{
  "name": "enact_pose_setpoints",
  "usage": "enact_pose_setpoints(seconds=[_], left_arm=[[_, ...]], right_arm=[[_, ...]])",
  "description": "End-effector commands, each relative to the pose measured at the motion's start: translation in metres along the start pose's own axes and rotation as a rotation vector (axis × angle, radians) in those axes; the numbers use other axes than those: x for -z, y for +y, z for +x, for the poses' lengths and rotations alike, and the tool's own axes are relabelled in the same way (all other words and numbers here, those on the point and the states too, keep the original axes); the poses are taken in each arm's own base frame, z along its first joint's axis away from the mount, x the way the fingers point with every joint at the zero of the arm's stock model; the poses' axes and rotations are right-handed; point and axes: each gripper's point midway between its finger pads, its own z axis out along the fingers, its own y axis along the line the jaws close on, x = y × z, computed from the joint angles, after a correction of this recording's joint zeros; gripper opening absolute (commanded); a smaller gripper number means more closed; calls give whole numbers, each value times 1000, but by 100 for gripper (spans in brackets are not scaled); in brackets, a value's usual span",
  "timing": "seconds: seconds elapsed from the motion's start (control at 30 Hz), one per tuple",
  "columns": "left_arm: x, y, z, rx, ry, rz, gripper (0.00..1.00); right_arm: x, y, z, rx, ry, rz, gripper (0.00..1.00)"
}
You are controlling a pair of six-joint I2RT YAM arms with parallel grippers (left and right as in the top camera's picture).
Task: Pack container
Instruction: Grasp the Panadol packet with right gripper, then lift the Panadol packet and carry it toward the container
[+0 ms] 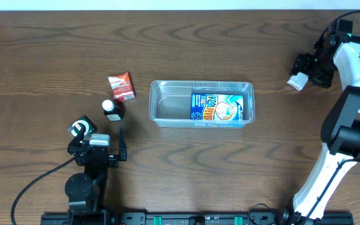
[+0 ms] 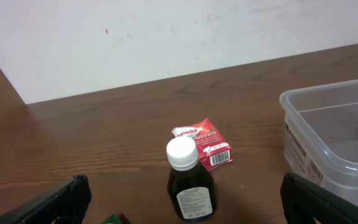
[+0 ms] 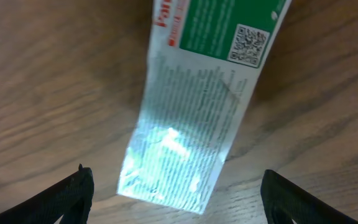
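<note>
The clear plastic container (image 1: 167, 106) sits mid-table with a blue packet (image 1: 220, 107) lying in its right half; its corner shows in the left wrist view (image 2: 328, 137). A dark bottle with a white cap (image 1: 112, 110) stands left of it, with a red packet (image 1: 122, 87) behind it; both show in the left wrist view, bottle (image 2: 190, 180) and red packet (image 2: 205, 142). My left gripper (image 2: 182, 208) is open, just short of the bottle. My right gripper (image 3: 173, 196) is open above a white-and-green packet (image 3: 194, 118) lying at the far right (image 1: 297, 81).
A small green-and-white object (image 1: 82, 127) lies by the left gripper's left fingertip. A white wall rises behind the table's far edge in the left wrist view. The right arm (image 1: 349, 106) stands along the table's right side.
</note>
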Motion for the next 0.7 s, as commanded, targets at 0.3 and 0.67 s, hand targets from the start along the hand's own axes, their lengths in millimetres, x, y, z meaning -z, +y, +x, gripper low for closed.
enact_pose_setpoints(seconds=[0.3,0.67], left_arm=[[-2,-3,14,7,33,8,98],[-2,-3,14,7,33,8,98]], right_arm=[[-6,-16,-3,-31,-7,70,82],[-6,-19,-3,-31,-9,86,81]])
